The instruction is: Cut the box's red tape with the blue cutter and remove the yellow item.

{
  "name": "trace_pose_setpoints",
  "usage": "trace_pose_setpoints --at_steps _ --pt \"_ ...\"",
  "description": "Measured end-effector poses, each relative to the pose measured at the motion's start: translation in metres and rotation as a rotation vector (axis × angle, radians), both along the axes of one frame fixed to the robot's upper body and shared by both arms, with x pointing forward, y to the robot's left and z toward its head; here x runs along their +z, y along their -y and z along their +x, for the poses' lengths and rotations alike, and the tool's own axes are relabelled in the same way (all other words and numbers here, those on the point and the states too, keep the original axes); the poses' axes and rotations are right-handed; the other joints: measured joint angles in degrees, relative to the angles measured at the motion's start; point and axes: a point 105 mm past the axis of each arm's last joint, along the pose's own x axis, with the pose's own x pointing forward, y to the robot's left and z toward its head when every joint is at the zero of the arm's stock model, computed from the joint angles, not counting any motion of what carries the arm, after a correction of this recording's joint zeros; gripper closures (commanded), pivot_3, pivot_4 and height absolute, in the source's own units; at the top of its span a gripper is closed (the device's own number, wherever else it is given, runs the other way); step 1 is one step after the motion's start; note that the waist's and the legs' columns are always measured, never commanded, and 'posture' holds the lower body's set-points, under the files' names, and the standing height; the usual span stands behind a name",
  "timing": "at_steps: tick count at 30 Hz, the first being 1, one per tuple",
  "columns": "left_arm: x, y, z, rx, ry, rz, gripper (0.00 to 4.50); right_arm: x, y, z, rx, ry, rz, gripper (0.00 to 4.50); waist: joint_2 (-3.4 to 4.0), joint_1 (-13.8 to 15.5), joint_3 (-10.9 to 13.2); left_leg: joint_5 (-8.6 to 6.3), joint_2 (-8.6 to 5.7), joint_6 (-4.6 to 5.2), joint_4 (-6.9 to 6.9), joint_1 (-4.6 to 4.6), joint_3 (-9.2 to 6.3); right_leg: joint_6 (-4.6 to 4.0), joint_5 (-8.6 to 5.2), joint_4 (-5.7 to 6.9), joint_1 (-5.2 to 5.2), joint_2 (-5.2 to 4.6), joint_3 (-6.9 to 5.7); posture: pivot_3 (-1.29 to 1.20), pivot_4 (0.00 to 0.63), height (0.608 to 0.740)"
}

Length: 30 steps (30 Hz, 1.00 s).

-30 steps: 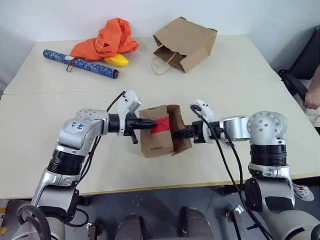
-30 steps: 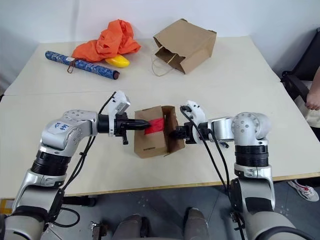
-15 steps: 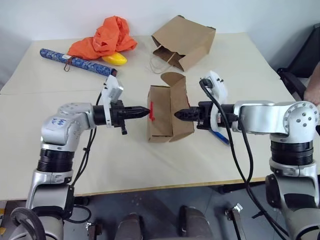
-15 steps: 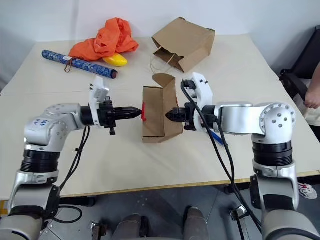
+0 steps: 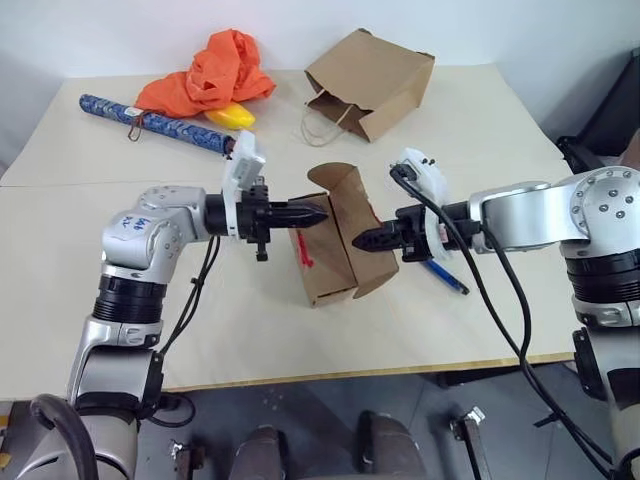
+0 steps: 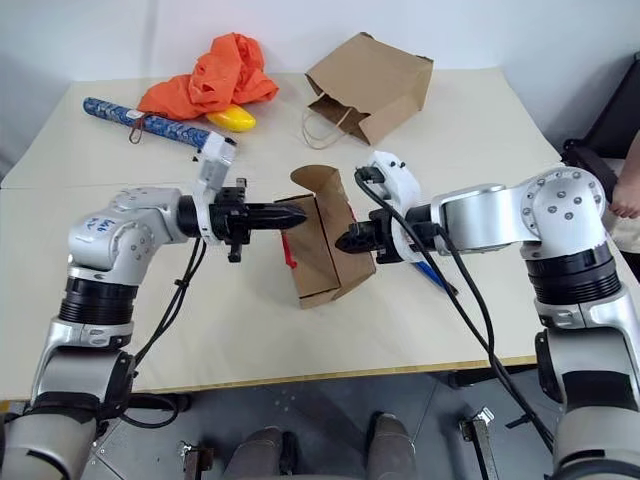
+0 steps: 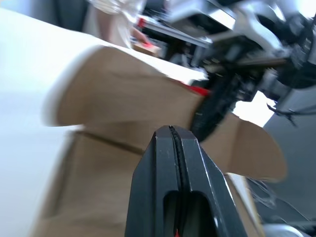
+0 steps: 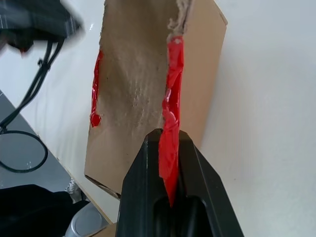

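the box stood tilted on the pale table, caught between the robot's two pincers, its flaps standing open and its curved top flap raised. the left pincer, fingers pressed together with nothing between them, pointed level at the box's upper edge from the left, its tip at the top flap. the right pincer came in from the opposite side, its black fingers shut on a flap edge that carried a strip of the red tape; in the right wrist view the tape ran down the torn cardboard edge straight into the closed fingers, and another red strip clung to the opposite side of the box. a short red streak showed on the box face below the left pincer. the blue cutter lay flat on the table just behind and beneath the right pincer's wrist, touching neither pincer. well beyond both pincers, at the table's far side, lay an orange cloth, a glossy yellow oval tucked against it, a long blue patterned roll and a brown paper bag with handles.
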Motion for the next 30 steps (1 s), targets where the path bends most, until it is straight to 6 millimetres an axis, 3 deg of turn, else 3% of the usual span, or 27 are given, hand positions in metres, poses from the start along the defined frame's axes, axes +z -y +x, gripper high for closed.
trace_pose_setpoints --at_steps 7,26,30 --pt "-0.033 -0.014 0.002 0.035 0.006 0.181 4.5 -0.004 0.0 0.009 -0.04 -0.036 0.001 4.48 0.0 0.0 0.0 0.0 0.01 0.0 0.0 0.01 0.0 0.0 0.0 0.01 0.0 0.0 0.0 0.0 0.15 0.74" --pt "-0.042 -0.022 0.006 0.028 0.141 0.301 4.5 -0.003 -0.01 0.017 -0.046 -0.079 -0.028 4.48 0.05 -0.1 -0.2 0.02 0.05 0.01 0.09 0.38 0.06 -0.06 0.0 0.25 0.2 0.0 0.14 0.0 0.15 0.74" --pt "-0.043 -0.025 -0.001 0.028 0.177 0.339 4.5 -0.002 0.004 0.018 -0.082 -0.076 -0.055 4.48 0.04 0.0 -0.2 0.0 0.05 0.02 0.06 0.38 0.06 -0.06 0.0 0.18 0.22 -0.01 0.13 0.0 0.15 0.74"
